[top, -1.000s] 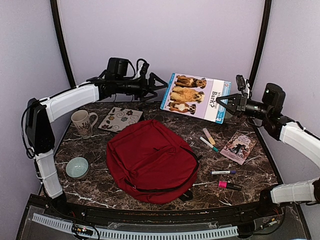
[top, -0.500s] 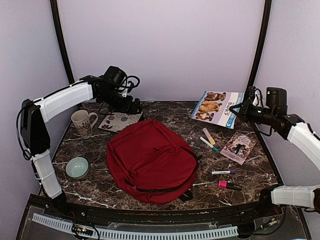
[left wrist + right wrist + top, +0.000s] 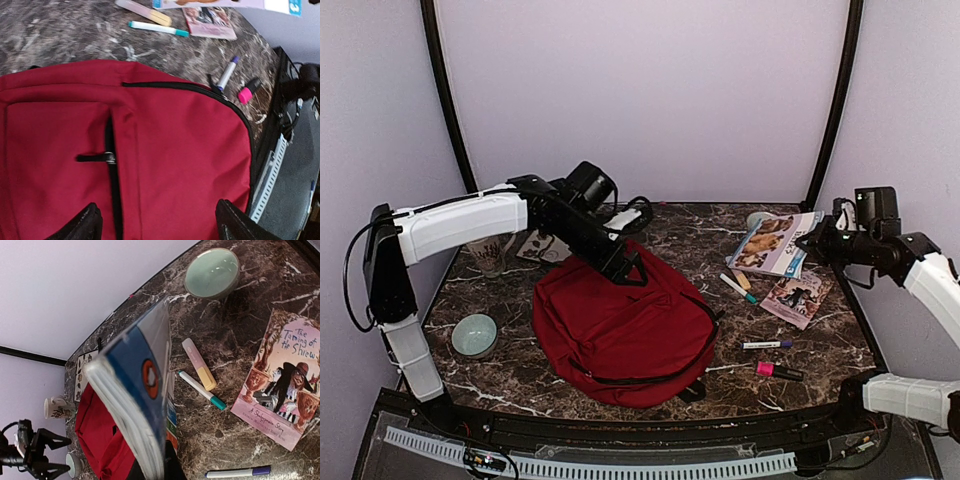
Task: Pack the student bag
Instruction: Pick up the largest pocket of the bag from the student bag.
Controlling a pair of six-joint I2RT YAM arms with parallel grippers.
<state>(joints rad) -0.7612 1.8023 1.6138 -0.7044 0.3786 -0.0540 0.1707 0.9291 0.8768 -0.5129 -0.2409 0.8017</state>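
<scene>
The student bag (image 3: 625, 325), a big dark-red backpack, lies flat in the middle of the table with its zips closed. My left gripper (image 3: 628, 270) hovers over the bag's far edge. In the left wrist view it (image 3: 157, 227) stands open above the red fabric (image 3: 175, 150), its fingertips (image 3: 82, 225) wide apart, and a black zip pull (image 3: 95, 158) lies just ahead. My right gripper (image 3: 808, 240) is shut on a large dog picture book (image 3: 772, 243), holding it tilted above the table's right side. That book (image 3: 140, 405) fills the right wrist view edge-on.
A small pink book (image 3: 798, 295), a teal marker (image 3: 738, 288) and a yellow highlighter (image 3: 740, 276) lie under the held book. A purple marker (image 3: 767, 345) and a pink marker (image 3: 778, 371) lie nearer. Mug (image 3: 488, 255), patterned tile (image 3: 535, 246) and green bowl (image 3: 475, 335) sit left.
My left arm swung down from the back wall to hover over the bag. My right arm carried the dog book rightwards and lower.
</scene>
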